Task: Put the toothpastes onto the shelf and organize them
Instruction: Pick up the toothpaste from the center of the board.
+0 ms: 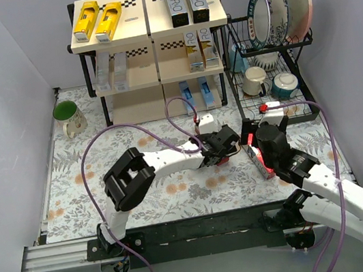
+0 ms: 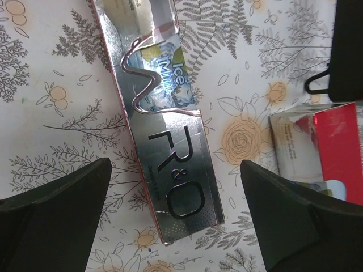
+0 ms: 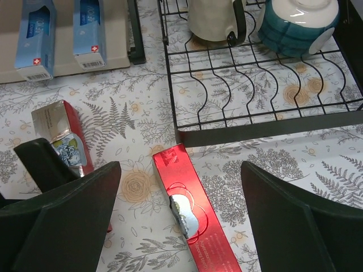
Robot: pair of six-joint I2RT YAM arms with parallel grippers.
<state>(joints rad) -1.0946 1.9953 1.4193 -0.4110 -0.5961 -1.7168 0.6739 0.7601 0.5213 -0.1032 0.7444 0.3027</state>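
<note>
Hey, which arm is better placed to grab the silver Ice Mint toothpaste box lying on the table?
Left. The left gripper hangs open right over the silver Ice Mint carton, straddling it. The right gripper, also open, is over the red carton instead.

A floral-print mat [image 1: 71, 177] is covering the table and carrying everything. From above, the three-tier shelf [image 1: 136, 26] is standing at 12 o'clock, the wire dish rack [image 3: 249, 132] at 2 o'clock and a green mug [image 1: 68, 116] at 10 o'clock. A silver R&O toothpaste carton [image 2: 164, 147] is lying flat just 3 o'clock of centre. A red toothpaste carton [image 3: 190, 192] is lying at 4 o'clock, its far end just beside the rack's front bar. The shelf's top board is holding two yellow cartons [image 1: 97, 19] and two black cartons [image 1: 186, 0]. Its middle board is bearing two silver-grey cartons [image 1: 110, 71] and two gold-white cartons [image 1: 200, 47], and its bottom board two blue cartons [image 1: 197, 93].
</note>
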